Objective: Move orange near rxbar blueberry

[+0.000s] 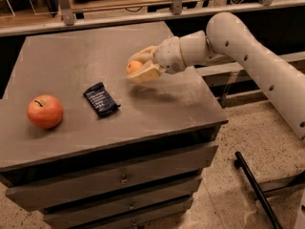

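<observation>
My gripper (138, 66) reaches in from the right over the grey cabinet top (71, 66). It is shut on the small orange (133, 67), which shows between the pale fingers (145, 74) and hangs a little above the surface. The rxbar blueberry (101, 99), a dark flat wrapper with white text, lies on the top to the lower left of the gripper, a short way off.
A larger red-orange apple (45, 111) with a stem sits near the left front of the top. The cabinet has drawers (124, 178) below. A railing (176, 6) runs behind it. A black bar (255, 187) lies on the speckled floor at the right.
</observation>
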Tool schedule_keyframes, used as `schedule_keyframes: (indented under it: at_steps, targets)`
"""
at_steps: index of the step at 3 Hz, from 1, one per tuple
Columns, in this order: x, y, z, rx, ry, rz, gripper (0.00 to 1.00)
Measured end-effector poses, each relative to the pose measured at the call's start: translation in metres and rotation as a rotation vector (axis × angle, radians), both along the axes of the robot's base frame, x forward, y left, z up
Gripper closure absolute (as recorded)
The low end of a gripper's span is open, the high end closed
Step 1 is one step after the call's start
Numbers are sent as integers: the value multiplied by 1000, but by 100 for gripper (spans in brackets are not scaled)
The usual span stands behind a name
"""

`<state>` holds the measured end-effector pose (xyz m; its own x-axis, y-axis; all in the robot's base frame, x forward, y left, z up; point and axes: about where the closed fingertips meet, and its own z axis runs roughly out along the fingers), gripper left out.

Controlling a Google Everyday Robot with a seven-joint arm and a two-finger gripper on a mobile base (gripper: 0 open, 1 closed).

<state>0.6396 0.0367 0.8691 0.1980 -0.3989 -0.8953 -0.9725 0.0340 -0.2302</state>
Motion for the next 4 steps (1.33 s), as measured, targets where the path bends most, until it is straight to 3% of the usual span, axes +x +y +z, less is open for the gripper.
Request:
schedule_keyframes:
  at_steps: [1, 3, 4]
  targets:
    - [-1, 1, -2, -1, 2, 3, 100]
    - [-27, 38, 0, -33, -7, 212, 100]
    - [-43, 51, 3, -60, -11, 284, 100]
